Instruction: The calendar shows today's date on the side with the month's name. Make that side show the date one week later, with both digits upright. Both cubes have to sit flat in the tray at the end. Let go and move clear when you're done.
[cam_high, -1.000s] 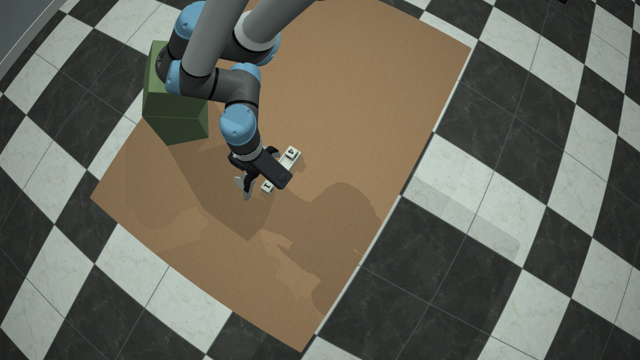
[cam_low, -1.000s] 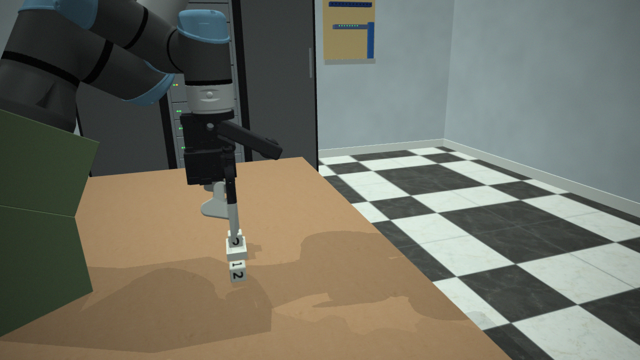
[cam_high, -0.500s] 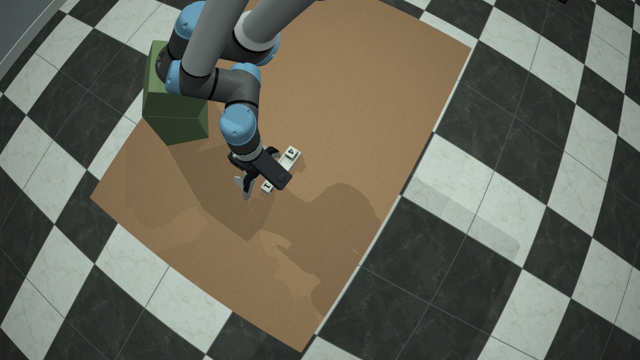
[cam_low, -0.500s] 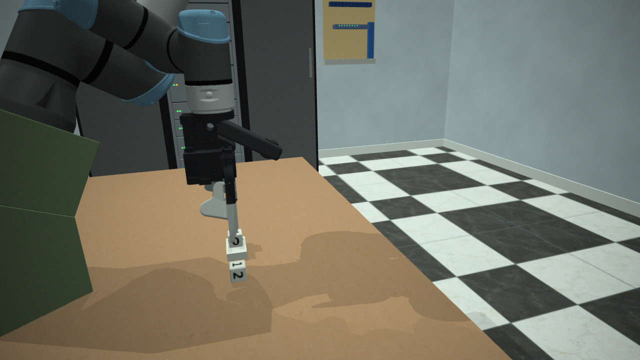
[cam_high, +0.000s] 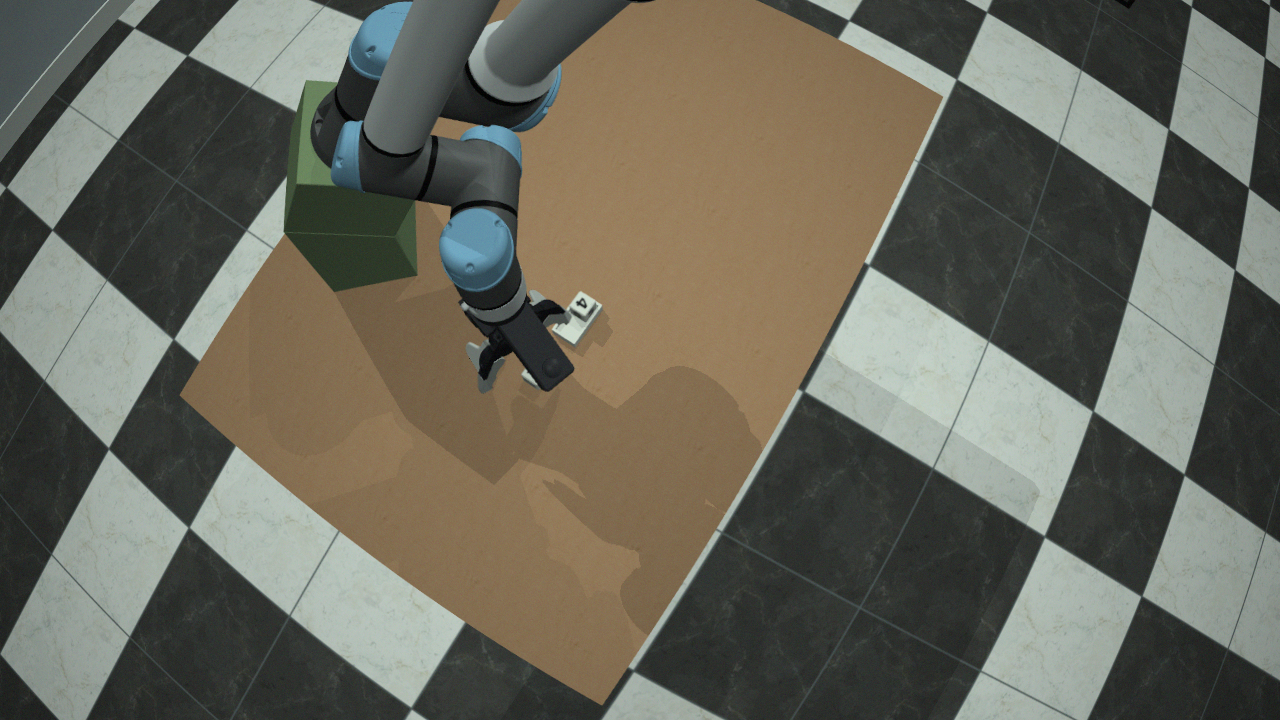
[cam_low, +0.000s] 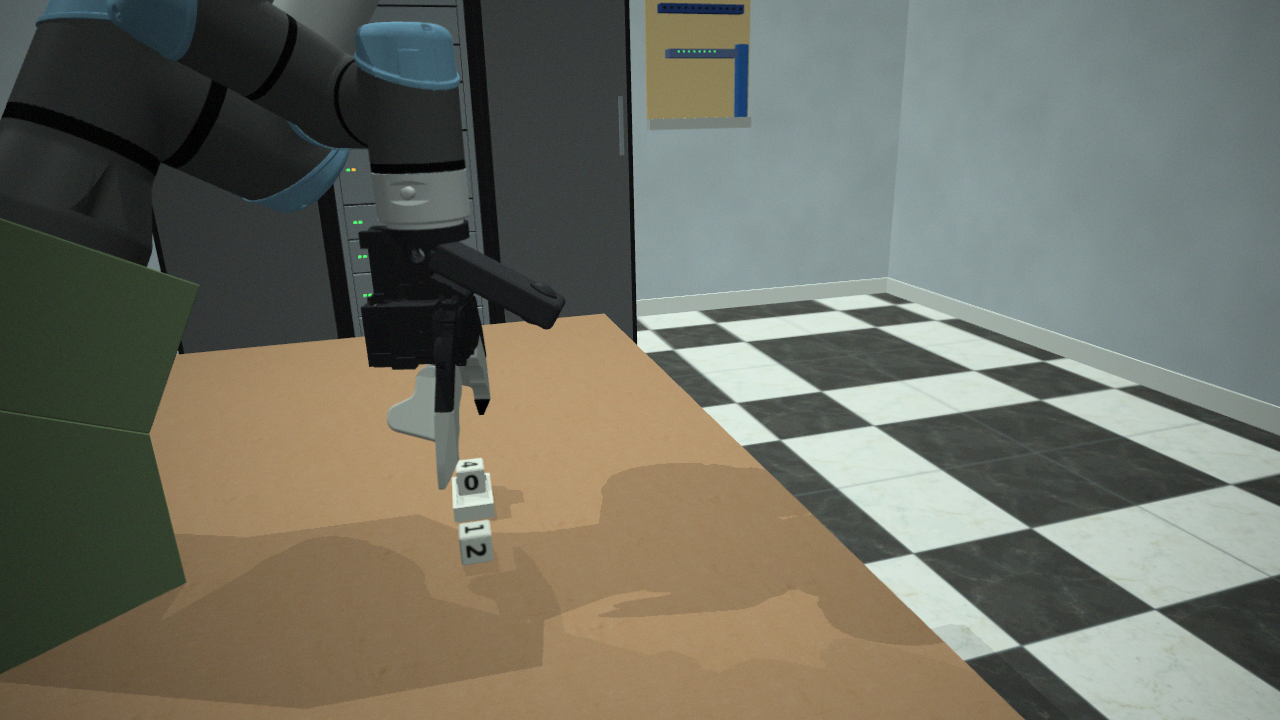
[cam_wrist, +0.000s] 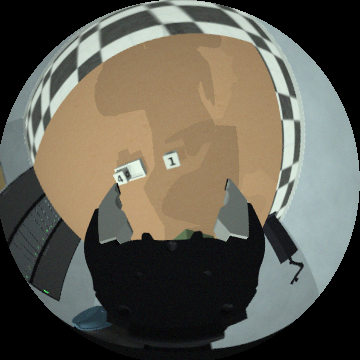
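The jaws of the black two-fingered gripper stand spread wide with nothing between them, hanging above the brown table on the grey-and-blue robot arm. In the wrist view its two grey fingertips frame bare table top, with the calendar pieces lying beyond them.

One small white number cube sits in the low white tray (its top reads 4 and the side facing the exterior camera reads 0). From above, that cube occupies the tray's far end, and the near part of the tray shows an open slot.

The second white number cube rests on the table just in front of the tray, apart from it and outside it. Its top face shows 1 and its camera-facing side shows 2. In the wrist view this loose cube lies beside the tray, 1 upward. From above it is hidden beneath the gripper.

A dark green box stands at the table's edge by the arm's base, well apart from the cubes.
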